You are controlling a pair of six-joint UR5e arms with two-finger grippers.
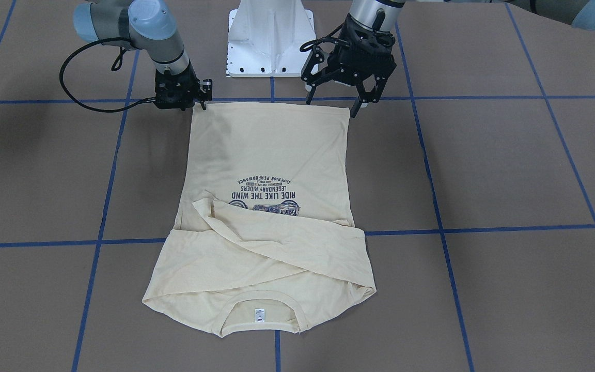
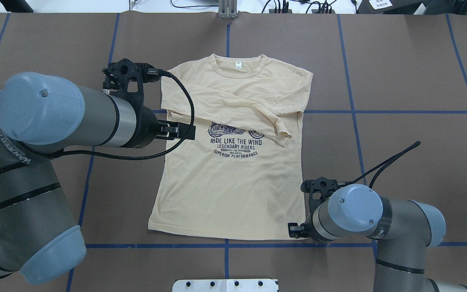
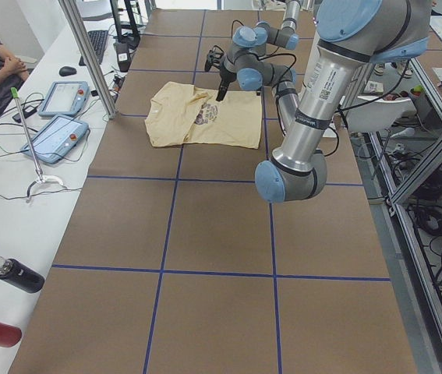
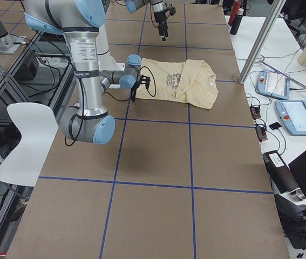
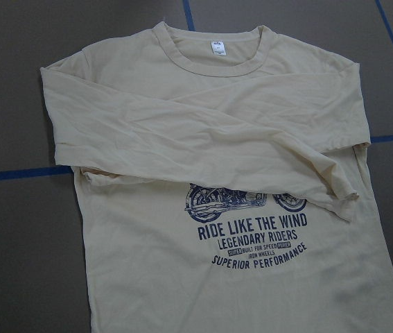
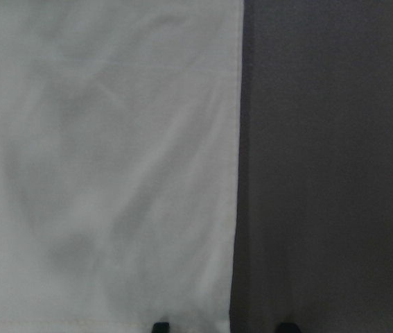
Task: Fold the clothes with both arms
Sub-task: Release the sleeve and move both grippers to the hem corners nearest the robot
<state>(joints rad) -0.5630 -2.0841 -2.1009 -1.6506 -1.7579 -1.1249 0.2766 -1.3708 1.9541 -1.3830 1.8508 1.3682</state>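
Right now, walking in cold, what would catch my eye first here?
A cream long-sleeved T-shirt lies flat on the brown table, sleeves folded across its navy motorcycle print. Near its hem corners are two robot grippers, fingers open: the right gripper low by the cloth, the left gripper hanging higher.

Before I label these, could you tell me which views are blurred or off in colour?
Right wrist view: soft and very close, so the pale cream-yellow long-sleeved T-shirt reads greyish white. Left wrist view: sharp, its navy print legible. Front-facing view: a soft shadow lies on the brown table near the view's left edge.
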